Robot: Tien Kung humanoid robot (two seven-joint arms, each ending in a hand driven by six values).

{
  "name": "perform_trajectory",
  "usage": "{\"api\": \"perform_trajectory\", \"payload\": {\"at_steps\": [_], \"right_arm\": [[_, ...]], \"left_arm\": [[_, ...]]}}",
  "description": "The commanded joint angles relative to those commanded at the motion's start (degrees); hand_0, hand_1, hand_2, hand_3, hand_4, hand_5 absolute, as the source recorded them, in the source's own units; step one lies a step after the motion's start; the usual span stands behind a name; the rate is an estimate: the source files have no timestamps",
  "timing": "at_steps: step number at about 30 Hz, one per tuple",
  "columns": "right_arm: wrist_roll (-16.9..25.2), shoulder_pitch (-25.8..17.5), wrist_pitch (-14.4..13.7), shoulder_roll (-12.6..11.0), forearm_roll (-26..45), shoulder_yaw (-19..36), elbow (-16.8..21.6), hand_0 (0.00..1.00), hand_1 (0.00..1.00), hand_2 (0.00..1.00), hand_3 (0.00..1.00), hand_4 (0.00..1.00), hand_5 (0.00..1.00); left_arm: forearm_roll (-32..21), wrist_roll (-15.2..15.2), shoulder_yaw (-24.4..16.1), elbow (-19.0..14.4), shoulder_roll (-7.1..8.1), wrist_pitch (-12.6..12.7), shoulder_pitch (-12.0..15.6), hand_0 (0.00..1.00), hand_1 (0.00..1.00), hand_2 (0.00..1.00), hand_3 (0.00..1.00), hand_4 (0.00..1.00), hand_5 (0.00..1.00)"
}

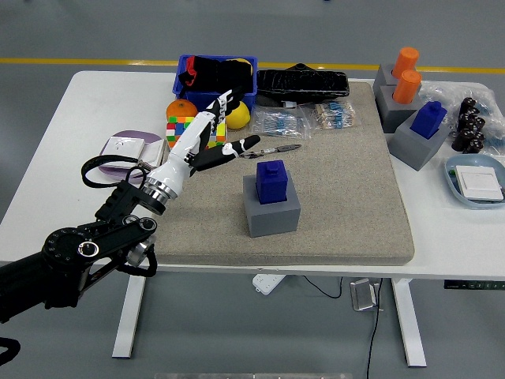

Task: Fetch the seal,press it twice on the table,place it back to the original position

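Observation:
A blue seal (pixel 273 181) stands upright in its grey holder block (pixel 271 208) on the beige mat (pixel 347 189), near the mat's middle. My left hand (pixel 211 136) hovers up and to the left of it, over the mat's back left corner, fingers spread and holding nothing. It is clear of the seal, roughly a hand's length away. The black left arm (pixel 87 253) comes in from the lower left. My right arm is out of view.
Behind the hand sit two colour cubes (pixel 181 133), an orange (pixel 181 109), a lemon (pixel 237 115) and a blue bin (pixel 216 79). A purple plate (pixel 126 154) lies at left. More grey holders with orange seals (pixel 405 75) and a blue seal (pixel 428 120) stand at right.

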Motion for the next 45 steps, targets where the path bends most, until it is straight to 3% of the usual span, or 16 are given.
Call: {"api": "perform_trajectory", "payload": {"at_steps": [1,2,7,8,20,31,45], "right_arm": [[0.0,0.0,0.0,0.0,0.0,0.0,0.0,0.832,0.762,0.753,0.696,0.749,0.377],[0.0,0.0,0.0,0.0,0.0,0.1,0.0,0.831,0.762,0.753,0.696,0.749,0.377],[0.0,-0.1,0.0,0.0,0.1,0.2,-0.1,0.831,0.762,0.753,0.696,0.749,0.377],[0.0,-0.1,0.0,0.0,0.1,0.2,-0.1,0.832,0.761,0.753,0.696,0.749,0.377],[0.0,0.0,-0.1,0.1,0.0,0.5,-0.1,0.833,0.762,0.753,0.696,0.750,0.376],[-0.1,0.0,-0.2,0.0,0.0,0.9,-0.1,0.833,0.761,0.753,0.696,0.750,0.375],[0.0,0.2,-0.2,-0.1,0.0,0.8,-0.1,0.832,0.761,0.753,0.695,0.750,0.375]], "left_arm": [[-1.0,-0.3,-0.2,0.9,0.27,0.5,-0.2,0.998,0.998,0.998,0.998,0.998,0.612],[-2.0,-0.4,-0.3,1.8,0.56,0.6,-0.3,0.988,0.991,0.980,0.997,0.946,0.314],[-3.0,0.3,-0.3,5.8,1.46,0.8,-1.1,0.988,0.991,0.980,0.997,0.946,0.314],[-3.0,0.9,0.1,7.2,1.57,0.6,-1.3,0.929,0.921,0.932,0.961,0.927,0.278],[-3.8,3.9,1.9,15.6,3.78,-0.8,-2.8,0.927,0.911,0.916,0.955,0.896,0.244],[-6.1,4.1,2.4,19.2,5.69,-1.1,-3.1,0.925,0.905,0.912,0.950,0.893,0.241],[-6.1,4.0,2.1,19.8,7.00,-1.0,-3.9,0.924,0.899,0.909,0.946,0.886,0.232]]}}
